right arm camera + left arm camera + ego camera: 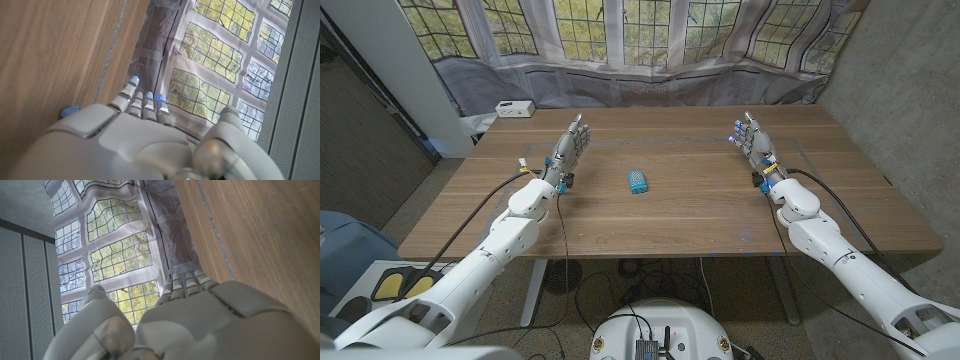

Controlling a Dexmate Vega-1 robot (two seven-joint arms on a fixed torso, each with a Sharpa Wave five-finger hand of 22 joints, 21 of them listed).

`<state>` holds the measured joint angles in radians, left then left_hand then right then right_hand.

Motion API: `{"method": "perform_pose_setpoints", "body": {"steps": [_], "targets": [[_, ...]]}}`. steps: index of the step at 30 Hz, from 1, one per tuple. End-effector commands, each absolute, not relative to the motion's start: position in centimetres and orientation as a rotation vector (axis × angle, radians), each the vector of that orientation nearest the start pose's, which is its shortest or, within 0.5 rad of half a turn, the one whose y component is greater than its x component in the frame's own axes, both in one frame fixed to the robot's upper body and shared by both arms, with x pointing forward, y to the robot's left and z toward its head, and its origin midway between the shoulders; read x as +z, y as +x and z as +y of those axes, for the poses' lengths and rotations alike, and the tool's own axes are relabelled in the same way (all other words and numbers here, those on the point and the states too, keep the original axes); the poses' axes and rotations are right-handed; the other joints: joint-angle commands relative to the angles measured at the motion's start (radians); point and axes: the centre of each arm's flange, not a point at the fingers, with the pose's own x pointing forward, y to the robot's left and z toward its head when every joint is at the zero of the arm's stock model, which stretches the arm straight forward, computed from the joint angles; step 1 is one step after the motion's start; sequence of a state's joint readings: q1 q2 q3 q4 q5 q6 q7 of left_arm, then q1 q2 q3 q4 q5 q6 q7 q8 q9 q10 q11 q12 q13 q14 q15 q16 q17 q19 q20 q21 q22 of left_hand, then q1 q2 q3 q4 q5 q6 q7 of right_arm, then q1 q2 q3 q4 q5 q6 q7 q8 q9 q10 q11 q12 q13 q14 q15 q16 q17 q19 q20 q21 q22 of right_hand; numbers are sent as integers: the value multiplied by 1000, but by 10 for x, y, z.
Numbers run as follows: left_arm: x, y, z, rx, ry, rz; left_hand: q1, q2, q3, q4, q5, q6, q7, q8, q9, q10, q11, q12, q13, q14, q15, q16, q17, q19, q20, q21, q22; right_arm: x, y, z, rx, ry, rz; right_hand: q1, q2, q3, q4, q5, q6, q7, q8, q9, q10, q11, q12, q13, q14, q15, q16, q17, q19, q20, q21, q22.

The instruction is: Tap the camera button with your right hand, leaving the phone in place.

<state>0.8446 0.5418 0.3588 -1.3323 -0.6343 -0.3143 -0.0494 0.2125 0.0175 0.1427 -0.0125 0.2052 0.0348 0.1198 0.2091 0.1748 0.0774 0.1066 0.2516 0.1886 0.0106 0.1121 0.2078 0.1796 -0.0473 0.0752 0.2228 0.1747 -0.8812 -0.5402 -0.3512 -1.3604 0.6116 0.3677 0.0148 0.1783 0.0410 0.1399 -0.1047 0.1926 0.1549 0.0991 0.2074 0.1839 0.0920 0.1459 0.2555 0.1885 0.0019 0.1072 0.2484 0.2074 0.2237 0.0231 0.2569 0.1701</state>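
A small teal phone (638, 181) lies on the wooden table (680, 215) near its middle, between the two arms. My right hand (752, 140) stands on its edge well to the right of the phone, fingers straight and apart, holding nothing. My left hand (569, 147) stands the same way to the left of the phone, also holding nothing. In the right wrist view the palm of the right hand (135, 135) reaches toward the window; the left wrist view shows the palm of the left hand (190, 320) likewise.
A white box (514, 108) sits at the table's far left corner. Leaded windows with a grey curtain (650, 75) run behind the far edge. A grey wall panel (360, 110) stands at the left. Cables trail from both forearms.
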Motion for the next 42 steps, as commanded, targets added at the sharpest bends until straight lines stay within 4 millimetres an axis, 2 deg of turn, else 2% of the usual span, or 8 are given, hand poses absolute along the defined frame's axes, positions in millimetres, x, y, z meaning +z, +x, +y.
{"method": "perform_pose_setpoints", "body": {"steps": [1,5,12,22,42], "targets": [[-1,641,297,-273,-9,-670,13,5,4,-7,0,24,23,7,3,23,3,10,4,20,1,6,1,16,6,4,4,-3,625,-307,209,12,-744,6,-2,5,0,4,31,-6,11,3,12,3,3,4,6,-2,1,4,5,0,-6,3],[-3,642,296,-300,-72,-676,15,7,4,-10,-1,47,23,11,3,36,0,11,5,41,1,9,1,27,15,4,4,7,626,-313,217,-6,-763,5,-2,5,1,4,34,-10,11,3,14,2,3,4,6,-2,0,4,4,1,-8,3],[-6,634,299,-241,-41,-682,18,9,4,-13,-2,64,22,11,3,59,1,16,5,62,3,11,1,44,15,6,4,10,619,-311,189,-22,-772,4,-2,4,1,4,41,-13,12,3,18,0,2,5,12,-5,1,5,8,2,-9,3],[1,625,302,-235,21,-690,20,12,4,-15,-3,87,20,12,3,80,5,18,5,82,7,12,1,60,18,6,4,9,613,-319,159,-55,-803,4,-1,4,1,4,43,-13,10,3,23,-3,1,5,20,-5,1,5,16,2,-10,3],[5,625,300,-245,45,-691,22,14,3,-19,-5,111,20,10,4,111,8,22,5,111,4,12,1,80,22,5,4,8,595,-336,114,-69,-839,5,1,4,0,4,59,-13,9,3,49,-2,1,6,51,-5,6,5,45,-1,-9,3]]}}
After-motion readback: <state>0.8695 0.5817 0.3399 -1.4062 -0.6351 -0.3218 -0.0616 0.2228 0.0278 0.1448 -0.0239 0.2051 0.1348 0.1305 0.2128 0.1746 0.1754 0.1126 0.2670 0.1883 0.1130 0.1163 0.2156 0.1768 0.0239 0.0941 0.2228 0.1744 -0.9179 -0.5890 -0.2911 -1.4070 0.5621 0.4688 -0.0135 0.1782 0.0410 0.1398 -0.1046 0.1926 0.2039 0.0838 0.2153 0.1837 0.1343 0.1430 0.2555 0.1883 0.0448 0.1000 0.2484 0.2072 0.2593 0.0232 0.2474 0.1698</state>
